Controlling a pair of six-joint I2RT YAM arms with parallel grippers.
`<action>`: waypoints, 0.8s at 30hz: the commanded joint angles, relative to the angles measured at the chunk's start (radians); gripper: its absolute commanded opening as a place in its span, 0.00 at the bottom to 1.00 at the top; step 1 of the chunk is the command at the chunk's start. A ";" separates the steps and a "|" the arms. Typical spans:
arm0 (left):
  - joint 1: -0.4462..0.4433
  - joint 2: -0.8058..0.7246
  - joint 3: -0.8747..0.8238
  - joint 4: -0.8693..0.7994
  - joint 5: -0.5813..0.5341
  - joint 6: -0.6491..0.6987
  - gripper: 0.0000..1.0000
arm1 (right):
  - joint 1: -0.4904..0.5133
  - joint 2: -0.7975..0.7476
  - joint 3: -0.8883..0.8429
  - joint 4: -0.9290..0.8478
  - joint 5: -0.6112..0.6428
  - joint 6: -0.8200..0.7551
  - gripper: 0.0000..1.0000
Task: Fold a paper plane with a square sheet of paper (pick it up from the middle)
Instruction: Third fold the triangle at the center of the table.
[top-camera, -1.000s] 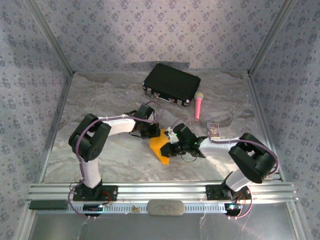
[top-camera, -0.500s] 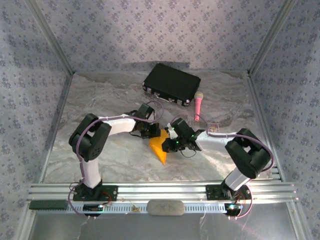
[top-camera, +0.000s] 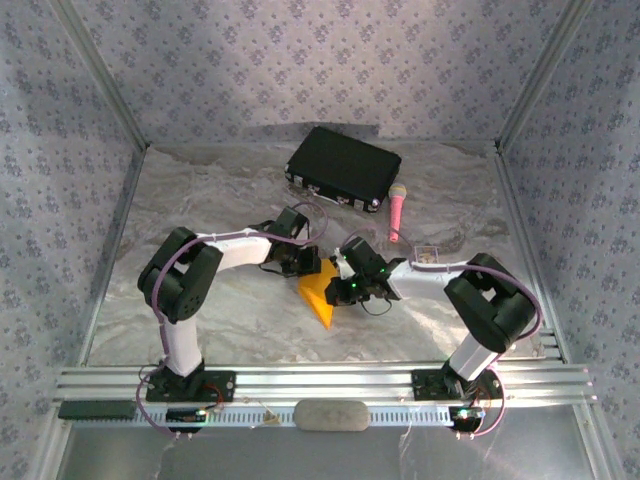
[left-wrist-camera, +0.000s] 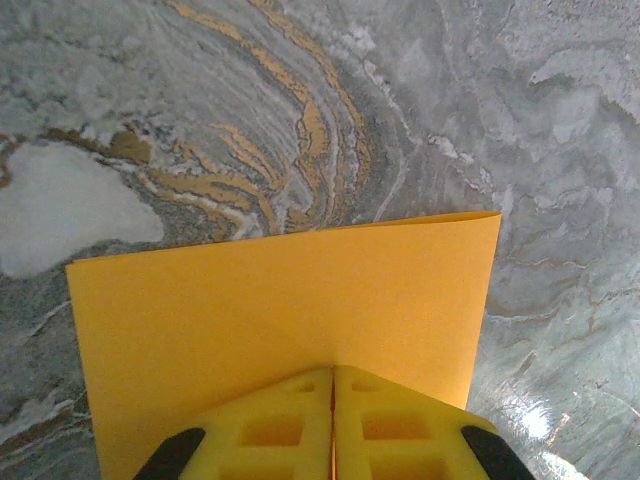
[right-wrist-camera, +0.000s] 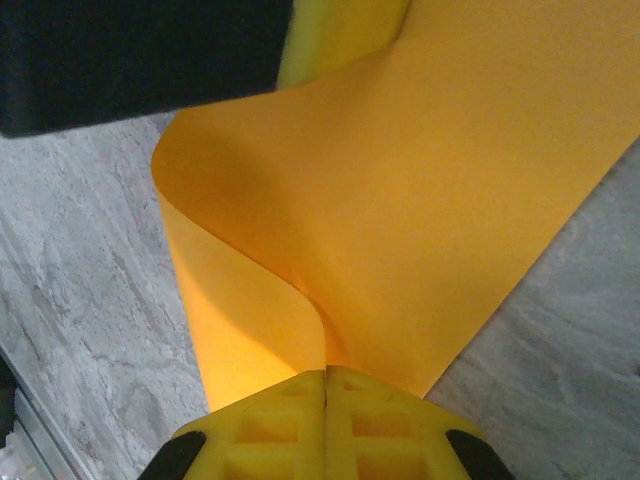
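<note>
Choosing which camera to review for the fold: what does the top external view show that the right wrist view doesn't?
Top external: the black case, the pink microphone and both arms, with the left gripper and right gripper together at the square sheet of paper. Right wrist: close up, the paper bows into a soft curl from the right gripper's shut fingers up to the left gripper's yellow finger. Both: the orange-yellow sheet and the marbled table.
</note>
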 joint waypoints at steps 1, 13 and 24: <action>0.000 0.005 -0.027 -0.034 -0.013 -0.005 0.08 | 0.000 0.018 0.032 -0.033 0.013 -0.023 0.01; 0.001 0.004 -0.034 -0.025 -0.015 -0.015 0.08 | 0.002 0.027 0.028 -0.039 0.033 -0.021 0.01; 0.000 0.005 -0.038 -0.023 -0.013 -0.017 0.08 | 0.001 0.044 0.033 -0.034 0.023 -0.021 0.00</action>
